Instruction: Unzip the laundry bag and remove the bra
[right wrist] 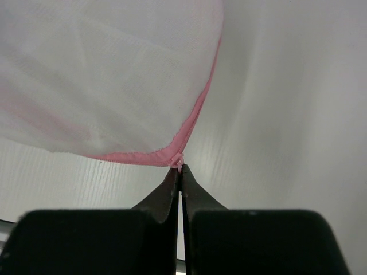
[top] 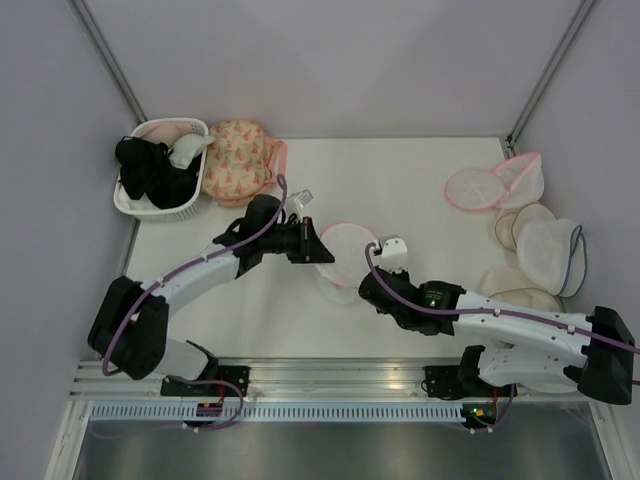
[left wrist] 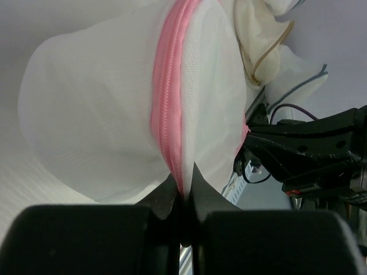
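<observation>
The laundry bag [top: 345, 262] is a round white mesh pouch with a pink rim, held between both arms at the table's middle. My left gripper [top: 318, 250] is shut on the bag's pink zipper seam [left wrist: 167, 97], pinched at the fingertips [left wrist: 184, 189]. My right gripper [top: 372, 285] is shut on the small pink zipper pull [right wrist: 179, 163] at the bag's rim [right wrist: 137, 156]. The bag's mesh [right wrist: 103, 74] fills the upper left of the right wrist view. The zipper looks closed. The bra is hidden.
A white basket [top: 138, 200] with black garments stands at the back left, beside a peach floral bag [top: 238, 160]. At the right lie an open pink-rimmed mesh bag [top: 495, 185], a blue-trimmed white bag [top: 552, 255] and pale tan-trimmed bags [top: 515, 285].
</observation>
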Robot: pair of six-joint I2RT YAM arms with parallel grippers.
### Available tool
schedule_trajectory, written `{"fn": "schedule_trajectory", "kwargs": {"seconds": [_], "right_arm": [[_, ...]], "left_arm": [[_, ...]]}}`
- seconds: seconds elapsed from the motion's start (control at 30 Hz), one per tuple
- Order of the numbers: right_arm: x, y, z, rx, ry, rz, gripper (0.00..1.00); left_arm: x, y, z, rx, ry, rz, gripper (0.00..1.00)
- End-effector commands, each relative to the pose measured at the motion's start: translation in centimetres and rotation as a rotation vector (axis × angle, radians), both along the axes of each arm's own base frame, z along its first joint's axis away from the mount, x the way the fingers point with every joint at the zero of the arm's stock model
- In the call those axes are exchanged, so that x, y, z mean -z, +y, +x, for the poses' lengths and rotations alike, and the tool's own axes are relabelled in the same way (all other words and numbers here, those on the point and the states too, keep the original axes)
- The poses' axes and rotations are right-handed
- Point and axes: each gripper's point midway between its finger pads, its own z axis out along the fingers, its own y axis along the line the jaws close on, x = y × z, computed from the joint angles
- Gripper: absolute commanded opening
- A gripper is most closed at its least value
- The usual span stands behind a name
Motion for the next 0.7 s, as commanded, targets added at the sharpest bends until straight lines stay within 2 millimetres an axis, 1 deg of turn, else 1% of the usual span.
{"fn": "schedule_trajectory", "kwargs": {"seconds": [0.0, 0.03, 0.07, 0.1, 0.13, 0.17, 0.2, 0.23, 0.27, 0.3, 0.33, 0.37, 0.4, 0.43, 0.47, 0.5, 0.53, 0.57, 0.6, 0.67], "right_arm": [[-0.4, -2.2, -0.1, 0.006, -0.02, -0.062, 0.0], [-0.4, -2.0, -0.2, -0.001, -0.015, -0.052, 0.0], [-0.3, -1.6, -0.3, -0.01, -0.008, -0.038, 0.0], [-0.3, -1.4, -0.4, -0.021, -0.003, -0.03, 0.0], [-0.2, -1.0, -0.4, -0.029, -0.002, -0.011, 0.0], [-0.1, -0.7, -0.5, -0.037, 0.0, 0.0, 0.0], [0.2, -0.1, -0.6, -0.052, 0.009, 0.021, 0.01], [0.3, 0.2, -0.6, -0.059, 0.013, 0.032, 0.01], [0.4, 0.5, -0.7, -0.068, 0.019, 0.044, 0.01], [0.6, 1.5, -0.9, -0.096, 0.032, 0.072, 0.0], [0.6, 2.0, -1.0, -0.113, 0.038, 0.089, 0.01], [0.7, 2.6, -1.1, -0.133, 0.047, 0.107, 0.0], [0.7, 4.2, -1.7, -0.197, 0.071, 0.157, 0.0], [0.6, 5.2, -2.1, -0.238, 0.082, 0.195, 0.01], [0.3, 6.4, -2.7, -0.291, 0.096, 0.245, 0.0], [-0.5, 8.0, -3.0, -0.342, 0.079, 0.328, 0.0], [-1.4, 9.6, -3.9, -0.416, 0.089, 0.414, 0.01], [-1.4, 9.8, -4.4, -0.438, 0.107, 0.424, 0.0], [-2.0, 10.5, -4.4, -0.457, 0.098, 0.454, 0.0], [-1.9, 10.9, -4.5, -0.467, 0.107, 0.457, 0.0]], "left_arm": [[-0.2, -1.2, 0.7, 0.195, -0.057, 0.007, 0.17], [-0.2, -1.5, 1.2, 0.194, -0.054, 0.004, 0.35], [-0.7, -1.9, 2.0, 0.183, -0.062, -0.001, 0.56], [-0.1, -1.8, 2.9, 0.136, -0.058, 0.026, 0.77], [-0.1, -1.6, 3.4, 0.092, -0.045, 0.038, 0.87], [0.2, -1.2, 3.6, 0.048, -0.044, 0.056, 0.94], [-0.5, -0.2, 4.7, -0.065, -0.065, 0.081, 0.96], [-0.7, 0.5, 4.8, -0.12, -0.073, 0.091, 0.98], [0.2, 1.4, 4.3, -0.167, -0.053, 0.11, 1.0], [-1.4, 2.3, 4.3, -0.256, -0.066, 0.09, 1.0], [-1.4, 2.6, 3.7, -0.284, -0.056, 0.088, 1.0], [-0.4, 3.3, 2.9, -0.318, -0.031, 0.103, 1.0], [-1.6, 3.0, 1.7, -0.332, -0.013, 0.057, 1.0], [-0.7, 2.9, 0.6, -0.327, 0.02, 0.054, 1.0], [-0.8, 2.6, -0.3, -0.312, 0.037, 0.038, 1.0], [-0.8, 1.8, -1.5, -0.298, 0.084, 0.011, 1.0], [-0.6, 1.3, -2.4, -0.288, 0.136, -0.026, 1.0], [-0.5, 0.8, -3.0, -0.258, 0.132, -0.042, 1.0], [-0.8, 0.1, -3.6, -0.25, 0.17, -0.085, 1.0], [-0.5, -0.6, -4.3, -0.23, 0.201, -0.135, 1.0]]}}
